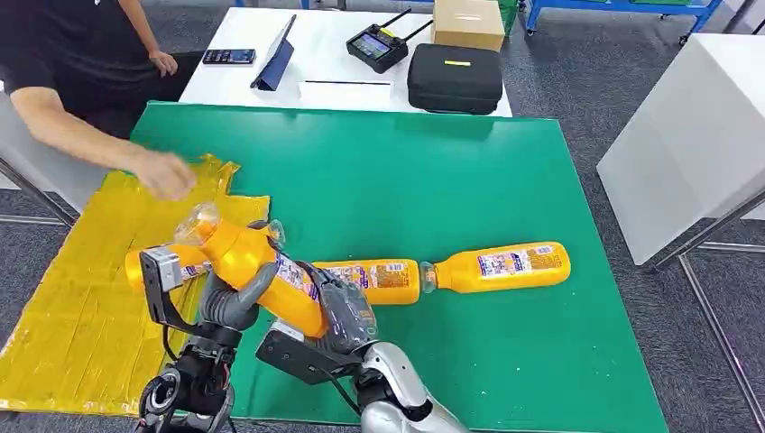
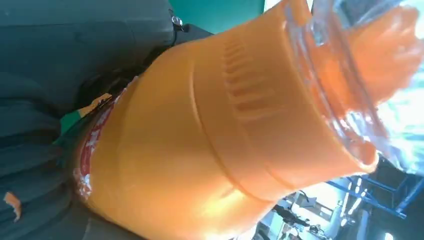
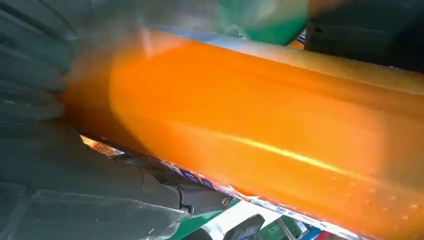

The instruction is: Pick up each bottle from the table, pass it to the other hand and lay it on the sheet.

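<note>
the left hand (image 1: 236,302) and right hand (image 1: 347,317) both gripped one orange plastic juice bottle (image 1: 262,271) above the green tabletop's (image 1: 505,361) edge beside the crinkled yellow sheet (image 1: 81,316); the right should probably let go only once the left felt secure.

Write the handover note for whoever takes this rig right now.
Both hands grip one bottle above the table's near left: left hand near the neck, right hand at the base. The pass is under way.
Done: one bottle lies on the yellow sheet, partly hidden.
Left: release with one hand, lay this bottle on the sheet, then two bottles on the green table.
A person's hand hovers over the sheet.
</note>
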